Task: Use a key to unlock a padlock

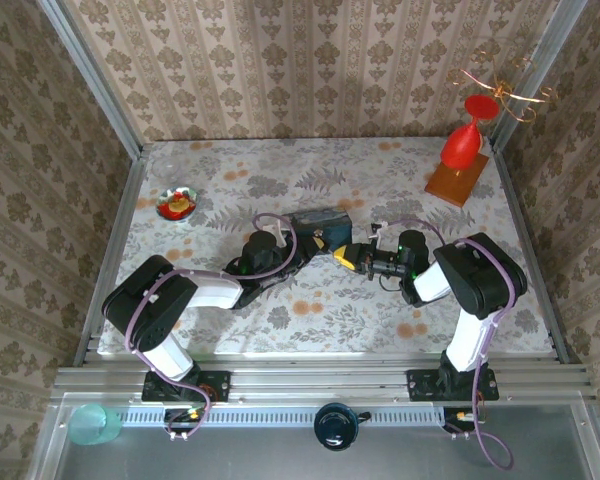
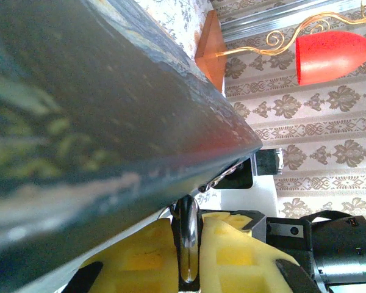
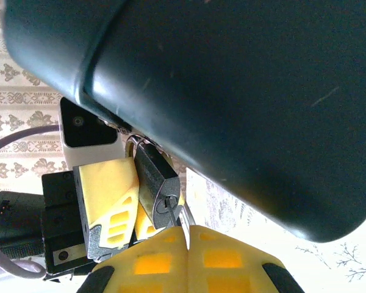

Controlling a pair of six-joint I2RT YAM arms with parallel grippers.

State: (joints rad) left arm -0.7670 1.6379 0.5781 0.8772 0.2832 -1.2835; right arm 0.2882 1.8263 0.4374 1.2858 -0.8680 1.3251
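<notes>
padlock point(image 3: 154, 180) is hanging from the edge of the blue tin point(image 3: 232, 91), at mid-worktop point(image 1: 330, 170). left pincer point(image 2: 190, 226) is pinching the padlock body. right pincer point(image 3: 186, 235) is pressing together on the key point(image 3: 174, 215) (thin blade, tip sitting at the keyhole).

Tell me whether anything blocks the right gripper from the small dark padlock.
Nothing visible does. The right gripper pinches a thin metal key that meets the small dark-bodied padlock; the left gripper grips it from the side.
</notes>
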